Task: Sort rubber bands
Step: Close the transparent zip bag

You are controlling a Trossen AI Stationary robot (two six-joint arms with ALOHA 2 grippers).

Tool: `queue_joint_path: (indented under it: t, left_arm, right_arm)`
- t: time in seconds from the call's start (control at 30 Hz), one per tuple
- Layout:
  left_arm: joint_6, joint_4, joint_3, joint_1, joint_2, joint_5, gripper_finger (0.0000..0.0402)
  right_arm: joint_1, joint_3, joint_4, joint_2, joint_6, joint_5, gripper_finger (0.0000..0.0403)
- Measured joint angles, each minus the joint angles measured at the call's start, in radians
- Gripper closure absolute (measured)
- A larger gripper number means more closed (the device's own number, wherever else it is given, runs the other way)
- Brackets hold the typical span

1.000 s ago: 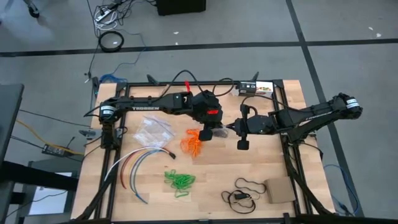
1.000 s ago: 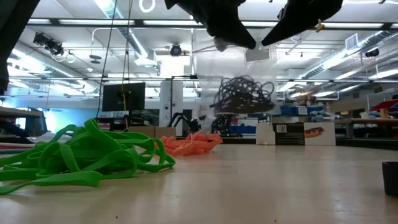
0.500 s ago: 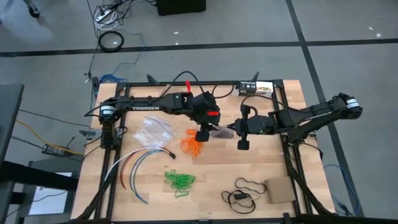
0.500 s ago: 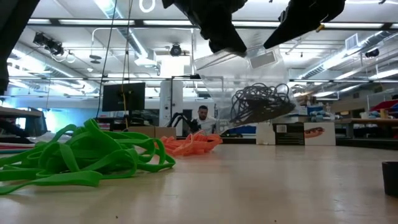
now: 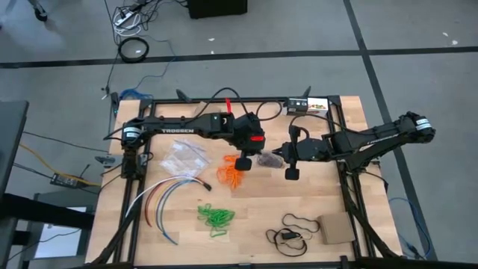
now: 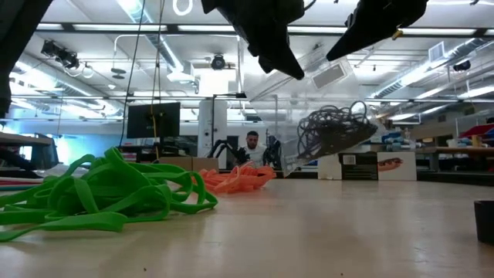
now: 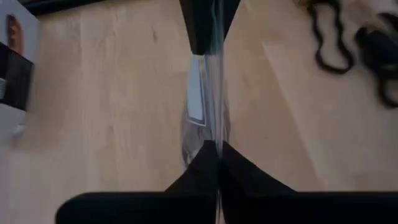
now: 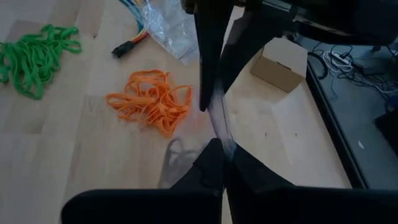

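While you look level across the table in the low view, the green rubber bands [image 6: 100,193] fill the lower left of the frame, nearest the lens, with the orange rubber bands [image 6: 238,178] heaped farther back near the middle. Above them, toward the upper right, a clear plastic bag [image 6: 309,108] hangs off the table, tilted, with the dark rubber bands [image 6: 333,127] bunched inside it.

From overhead, you see both arms meeting at the centre of the frame over the wooden table [image 5: 328,198]. Your left gripper [image 5: 244,162] has its fingers pressed together on one edge of the bag, and your right gripper [image 5: 282,155] is likewise pinched tight on the same edge, so the bag hangs below them. The orange heap lies just below left of the bag; the green heap sits lower still, near the bottom centre-left. A second crumpled clear bag [image 5: 184,158] rests left of centre.
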Motion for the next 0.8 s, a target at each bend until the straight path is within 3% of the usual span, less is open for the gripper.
queue_joint_path:
  t: [0.23,0.47,0.57,0.67,0.8]
  left_arm:
    - [0.01,0.001,0.0,-0.015,0.002,-0.055,0.0388]
    - [0.004,-0.091,-0.002,-0.015,0.004,-0.057,0.0276]
    - [-0.016,-0.108,-0.002,-0.014,0.004,-0.056,0.0253]
    - [-0.018,-0.107,-0.002,-0.014,0.004,-0.056,0.027]
    - [0.009,-0.14,-0.002,-0.012,0.004,-0.056,0.0352]
  right_arm:
    - [0.0,0.0,0.0,0.0,0.001,0.0,0.0403]
    - [0.001,0.0,-0.005,-0.001,0.001,0.002,0.0403]
    - [0.0,0.0,-0.006,-0.001,0.0,0.002,0.0403]
    - [0.0,0.0,-0.006,-0.001,0.0,0.002,0.0403]
    - [0.0,0.0,-0.005,-0.001,0.001,0.002,0.0403]
